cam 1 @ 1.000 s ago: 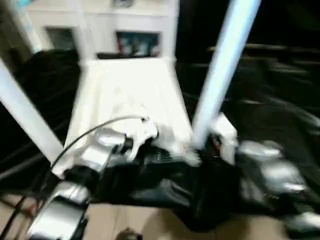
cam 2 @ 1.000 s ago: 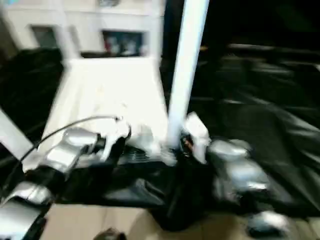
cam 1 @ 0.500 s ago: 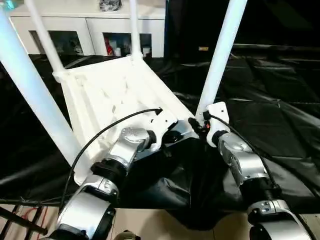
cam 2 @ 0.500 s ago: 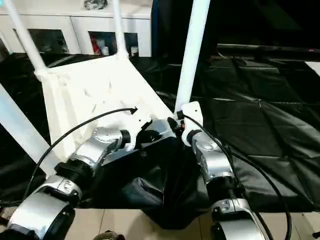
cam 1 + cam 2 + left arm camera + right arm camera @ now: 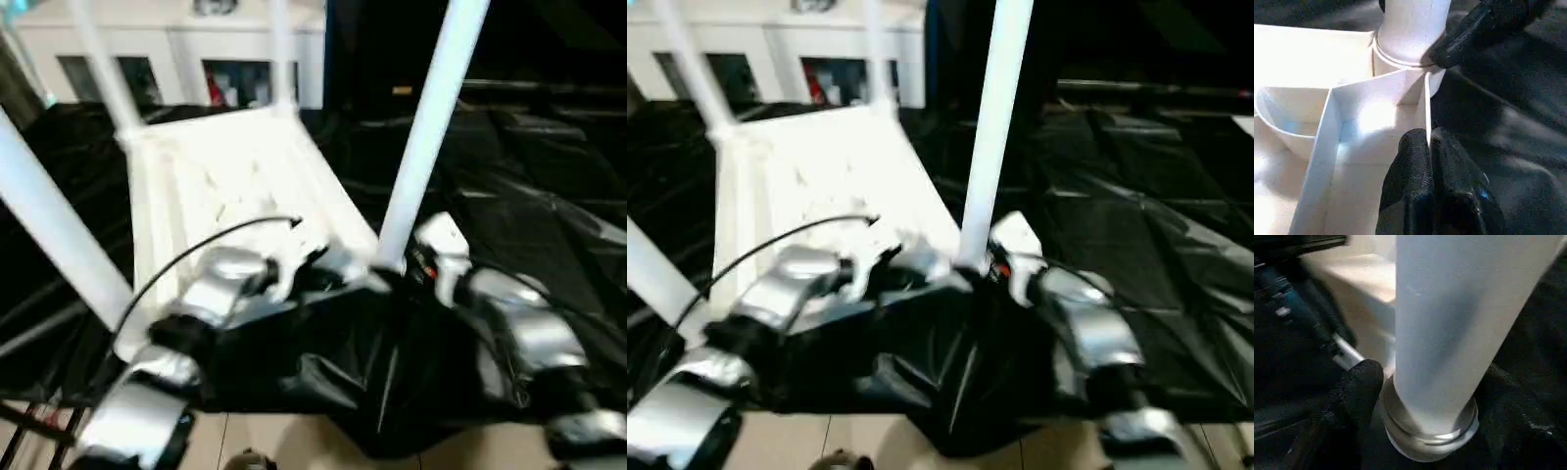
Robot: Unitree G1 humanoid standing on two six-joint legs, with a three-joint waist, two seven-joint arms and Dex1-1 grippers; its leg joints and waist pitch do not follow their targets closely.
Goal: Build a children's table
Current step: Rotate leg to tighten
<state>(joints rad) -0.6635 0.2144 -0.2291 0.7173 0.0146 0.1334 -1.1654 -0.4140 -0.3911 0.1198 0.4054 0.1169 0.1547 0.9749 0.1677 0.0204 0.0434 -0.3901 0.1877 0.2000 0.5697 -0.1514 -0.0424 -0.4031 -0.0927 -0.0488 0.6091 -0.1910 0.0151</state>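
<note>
The children's table lies upside down on the black cloth, its white ribbed tabletop (image 5: 225,166) facing up. Several white legs stand in its corner sockets. The near right leg (image 5: 431,117) rises beside my right gripper (image 5: 397,269). In the right wrist view my right gripper (image 5: 1435,391) stands open, with its black fingers (image 5: 1354,396) on either side of that leg's base collar. My left gripper (image 5: 1429,139) is shut on a thin upright rib of the tabletop (image 5: 1376,98), close to the same socket. One right finger (image 5: 1474,29) touches the socket there.
A white cabinet (image 5: 176,49) stands behind the work table. Wrinkled black cloth (image 5: 529,176) covers the table to the right and hangs over the front edge. Pale floor (image 5: 274,441) shows below that edge. A black cable (image 5: 196,245) arcs over my left forearm.
The whole picture has shifted with the head's motion. Both grippers stay at the near right corner of the tabletop, and the leg still stands in its socket.
</note>
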